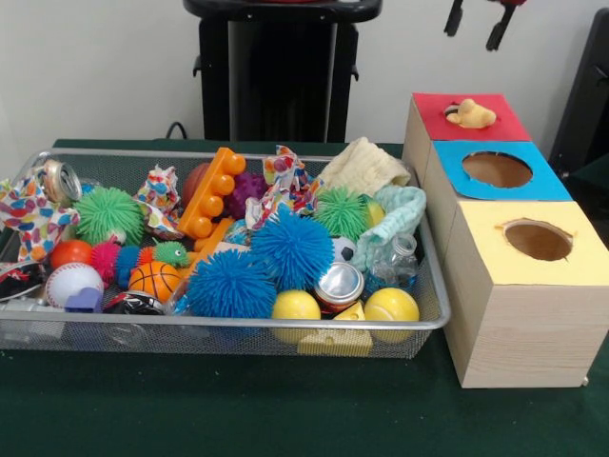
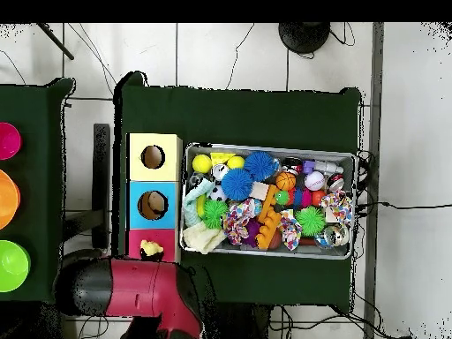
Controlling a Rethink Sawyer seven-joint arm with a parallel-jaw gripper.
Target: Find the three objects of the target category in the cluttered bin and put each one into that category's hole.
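A wire mesh bin (image 1: 433, 319) sits on the green counter (image 1: 238, 409), packed with toys. Beside it, touching or nearly touching one short end, stands a row of three wooden boxes with coloured tops: a yellow box (image 1: 523, 295) nearest the counter's front edge, a blue box (image 1: 447, 186) in the middle, and a red box (image 1: 423, 119) at the far end. The yellow and blue tops each have a round hole; the hole in the red top is covered by a yellow rubber duck (image 1: 471, 115) resting over it.

Inside the bin, two yellow balls (image 1: 296, 306) lie against the front wall with a dented can (image 1: 339, 285) between them. Behind them are two spiky blue balls (image 1: 290, 248), a spiky green ball (image 1: 108, 213), a small basketball (image 1: 154, 279), a baseball (image 1: 72, 282), an orange plastic block (image 1: 211, 193) and a crumpled cloth (image 1: 362, 167).

The fingers (image 1: 476, 24) hang at the top edge above the red box, apart and empty. From overhead, the red arm (image 2: 132, 287) lies past the red box's end.
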